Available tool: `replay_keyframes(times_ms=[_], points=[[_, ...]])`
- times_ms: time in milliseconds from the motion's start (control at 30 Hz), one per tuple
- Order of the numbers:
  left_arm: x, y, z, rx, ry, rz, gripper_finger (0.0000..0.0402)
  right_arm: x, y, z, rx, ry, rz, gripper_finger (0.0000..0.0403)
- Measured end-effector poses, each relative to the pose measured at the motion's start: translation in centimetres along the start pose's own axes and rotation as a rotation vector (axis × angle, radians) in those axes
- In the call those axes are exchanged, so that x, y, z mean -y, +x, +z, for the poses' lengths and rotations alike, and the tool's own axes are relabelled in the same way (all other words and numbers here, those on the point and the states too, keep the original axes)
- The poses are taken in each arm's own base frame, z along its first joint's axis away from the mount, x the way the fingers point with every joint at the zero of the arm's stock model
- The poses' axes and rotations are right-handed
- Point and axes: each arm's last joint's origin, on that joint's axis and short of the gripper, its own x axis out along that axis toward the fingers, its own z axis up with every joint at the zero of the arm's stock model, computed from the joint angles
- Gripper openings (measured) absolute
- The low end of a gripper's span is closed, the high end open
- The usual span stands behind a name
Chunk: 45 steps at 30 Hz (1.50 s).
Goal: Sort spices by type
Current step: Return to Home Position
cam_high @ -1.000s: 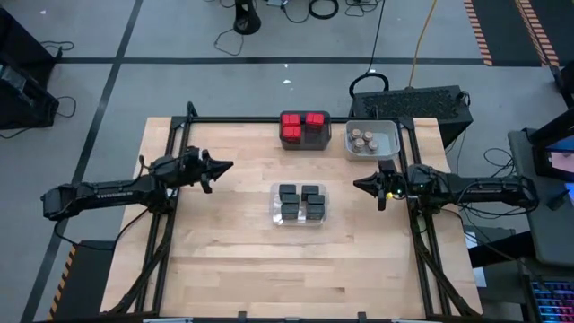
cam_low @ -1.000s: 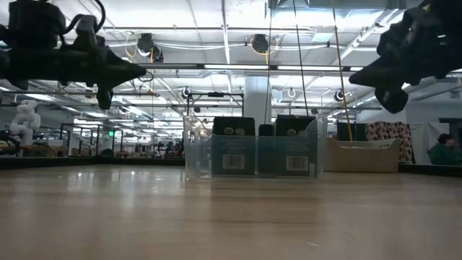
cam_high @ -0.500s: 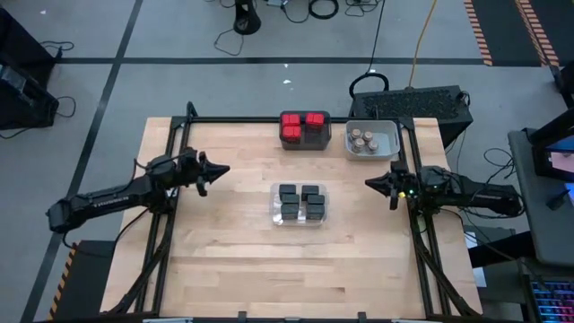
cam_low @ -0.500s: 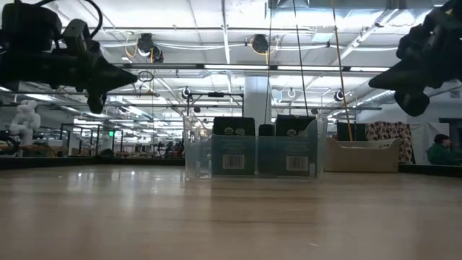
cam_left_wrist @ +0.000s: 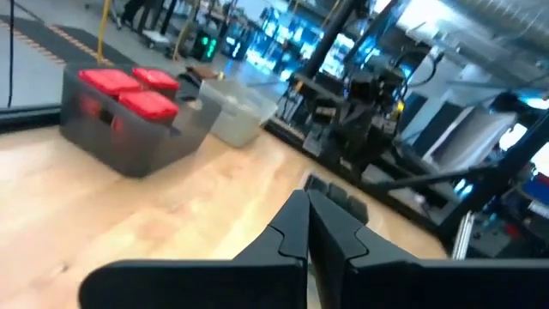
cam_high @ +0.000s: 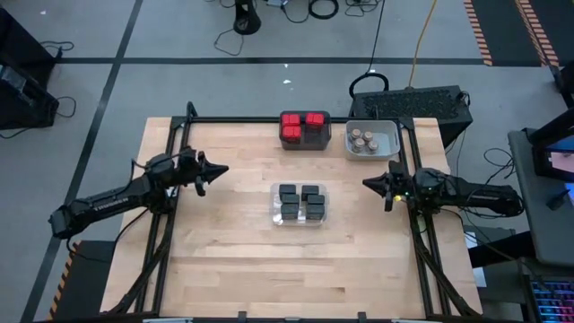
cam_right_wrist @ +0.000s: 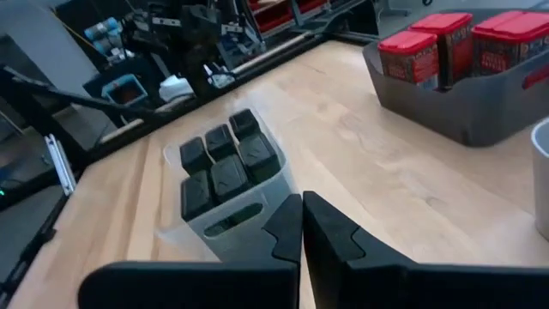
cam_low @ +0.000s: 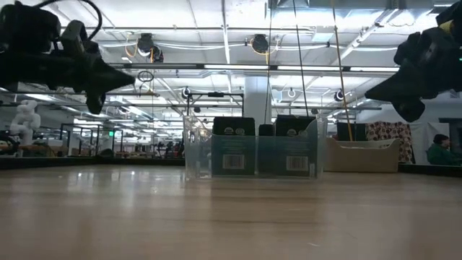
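Observation:
Red-topped spice boxes (cam_high: 303, 125) stand in a dark grey bin (cam_high: 305, 142) at the far edge, also in the right wrist view (cam_right_wrist: 446, 43). Round tan-lidded jars (cam_high: 362, 141) sit in a light grey bin (cam_high: 387, 135) right of it. Black boxy spices (cam_high: 300, 202) fill a clear bin (cam_high: 300, 222) at mid-table, seen too in the low view (cam_low: 253, 144). My left gripper (cam_high: 224, 168) hovers shut, left of the clear bin, above the table. My right gripper (cam_high: 366, 184) hovers shut to that bin's right.
Bare wooden tabletop (cam_high: 233, 260) spreads over the near half and left of the bins. A black frame rail (cam_high: 269, 119) runs along the far edge. Beyond the far right corner sits a dark perforated box (cam_high: 421, 100).
My left arm has barely moved, staying near the table's left edge. My right gripper drew back toward the right edge, then eased a little toward the clear bin. Both stayed shut; the bins and spices have not moved.

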Motion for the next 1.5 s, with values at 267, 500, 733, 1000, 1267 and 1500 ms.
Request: replay_keyframes(times_ms=[267,500,733,1000,1267,1500], points=[[-1.1,0.0,-2.0,-0.202,0.023,0.116,0.0006,0.1,0.0,-0.2,-0.015,-0.044,-0.005,0.0],[-1.7,-0.1,-2.1,-0.206,0.281,0.258,0.0006,0.1,0.0,-0.2,-0.015,-0.048,-0.005,0.0],[-1.8,-0.1,-2.0,-0.202,0.377,0.276,0.0006,0.1,0.0,-0.1,-0.014,-0.047,-0.005,0.0],[-1.4,0.2,-1.2,-0.111,0.432,0.248,0.0006,0.1,0.0,-0.1,-0.014,-0.047,-0.005,0.0],[-1.3,0.3,-0.9,-0.075,0.384,0.241,0.0006,0.0,0.0,-0.1,-0.013,-0.047,-0.004,0.0],[-1.3,0.3,-0.9,-0.071,0.38,0.238,0.0006,0.0,0.0,-0.1,-0.013,-0.047,-0.004,0.0]])
